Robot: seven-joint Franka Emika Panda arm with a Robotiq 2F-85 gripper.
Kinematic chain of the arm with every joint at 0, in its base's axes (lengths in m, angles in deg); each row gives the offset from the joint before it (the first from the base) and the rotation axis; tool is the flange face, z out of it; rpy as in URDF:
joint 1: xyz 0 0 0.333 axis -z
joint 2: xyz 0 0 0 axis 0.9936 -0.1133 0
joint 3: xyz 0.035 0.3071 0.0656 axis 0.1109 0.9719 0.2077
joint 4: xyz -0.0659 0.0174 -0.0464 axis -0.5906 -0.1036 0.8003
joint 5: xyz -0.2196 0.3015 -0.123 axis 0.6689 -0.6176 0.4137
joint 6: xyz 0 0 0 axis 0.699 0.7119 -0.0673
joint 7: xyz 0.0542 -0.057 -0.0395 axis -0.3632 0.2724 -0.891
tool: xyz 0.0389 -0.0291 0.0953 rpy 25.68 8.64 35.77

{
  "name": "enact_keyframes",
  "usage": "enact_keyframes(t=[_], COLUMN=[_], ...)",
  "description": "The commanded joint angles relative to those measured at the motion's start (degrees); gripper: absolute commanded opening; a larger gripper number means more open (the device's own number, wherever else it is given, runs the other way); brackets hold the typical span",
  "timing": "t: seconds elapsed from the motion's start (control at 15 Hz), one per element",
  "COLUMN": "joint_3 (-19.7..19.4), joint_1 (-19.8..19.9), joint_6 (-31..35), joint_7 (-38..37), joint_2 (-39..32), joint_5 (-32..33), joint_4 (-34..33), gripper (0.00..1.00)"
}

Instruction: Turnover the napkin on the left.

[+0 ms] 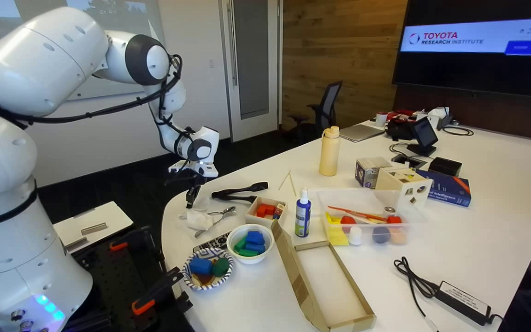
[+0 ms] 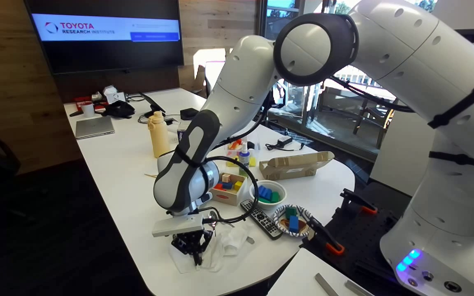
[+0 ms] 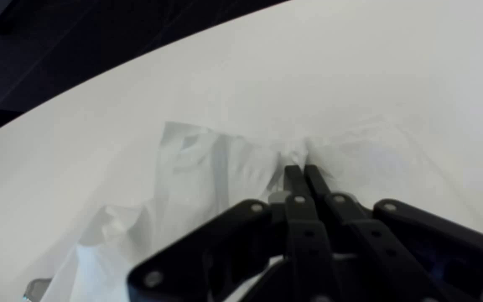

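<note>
– Where do we locate the thin crumpled white napkin (image 3: 183, 180)?
– On the white tabletop (image 3: 329, 63), at the black two-fingered gripper (image 3: 304, 170). Only the wrist view shows us the fingers nearly together, folds pinched between their tips.
– And from outside?
– In both exterior views, the black oblong remote control (image 2: 261, 219) near the napkin.
– Obscured?
– At eight o'clock, the wrist view cuts off a grey metal utensil (image 3: 38, 289). Whether the napkin is one sheet, we cannot tell.

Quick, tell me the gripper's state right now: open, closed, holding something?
Gripper: closed, with a bunched bit of the white napkin pinched at its tips.
</note>
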Motion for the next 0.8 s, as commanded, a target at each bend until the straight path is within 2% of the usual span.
enact_keyframes(t=[0.0,0.27,0.73], joint_3=[-0.55,-0.45,0.49], joint_1=[-0.94,-1.67,-1.87], joint_6=[-1.96,-1.47,0.29], joint_7=[-1.86,-1.75,-0.06], joint_2=[0.52,1.99,5.21], joint_5=[1.31,2.16,2.42], joint_4=[-0.94,0.06,2.64], gripper=[0.14,0.01,0.00])
